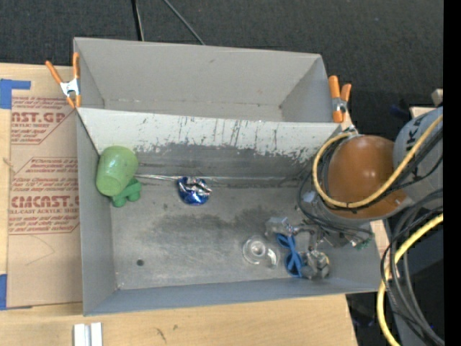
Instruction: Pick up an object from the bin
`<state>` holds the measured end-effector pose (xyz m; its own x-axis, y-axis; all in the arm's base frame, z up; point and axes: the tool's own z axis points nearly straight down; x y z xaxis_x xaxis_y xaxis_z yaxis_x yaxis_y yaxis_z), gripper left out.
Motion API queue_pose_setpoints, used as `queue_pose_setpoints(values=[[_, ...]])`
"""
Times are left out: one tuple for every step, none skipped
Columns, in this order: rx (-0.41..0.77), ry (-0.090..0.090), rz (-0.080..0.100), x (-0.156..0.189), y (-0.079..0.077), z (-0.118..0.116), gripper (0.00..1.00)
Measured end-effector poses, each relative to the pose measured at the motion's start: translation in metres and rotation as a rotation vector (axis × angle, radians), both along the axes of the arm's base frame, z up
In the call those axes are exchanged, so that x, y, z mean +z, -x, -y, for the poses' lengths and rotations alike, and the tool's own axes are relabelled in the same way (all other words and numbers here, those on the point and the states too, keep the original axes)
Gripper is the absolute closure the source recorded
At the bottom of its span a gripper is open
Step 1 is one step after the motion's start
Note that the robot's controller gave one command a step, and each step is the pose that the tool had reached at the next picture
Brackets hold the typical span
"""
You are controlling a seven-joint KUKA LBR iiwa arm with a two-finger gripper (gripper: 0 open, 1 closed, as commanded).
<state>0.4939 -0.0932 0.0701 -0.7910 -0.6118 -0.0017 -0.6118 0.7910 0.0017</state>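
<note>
**Gripper** (pixel 302 251): sitting low in the near right corner of the bin (pixel 202 78), under the arm's orange cover (pixel 360 175). Whether it is released or clenched cannot be told.

**Blue piece** (pixel 291 256): thin and bent, lying on the floor right at the gripper. Whether it is touching the gripper or only beneath it is unclear.

**Clear piece** (pixel 256 251): round, lying just beside the blue piece, on its left.

**Ball** (pixel 193 190), blue and white, and **green toy** (pixel 117 173): both lying well apart from the gripper, the toy by the left wall.

**Step, as judged:** the descent appears to be ending and the grasp is not yet confirmed, with nothing lifted. The next move is calling for a firm close on the blue piece, then a straight lift clear of the near wall.
</note>
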Motion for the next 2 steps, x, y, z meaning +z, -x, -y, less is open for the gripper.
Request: queue_pose_setpoints(values=[[0.636,-0.002,0.002,-0.0006,0.0061,-0.0154,0.00],[0.635,-0.001,0.001,-0.0004,0.0058,-0.0140,1.00]])
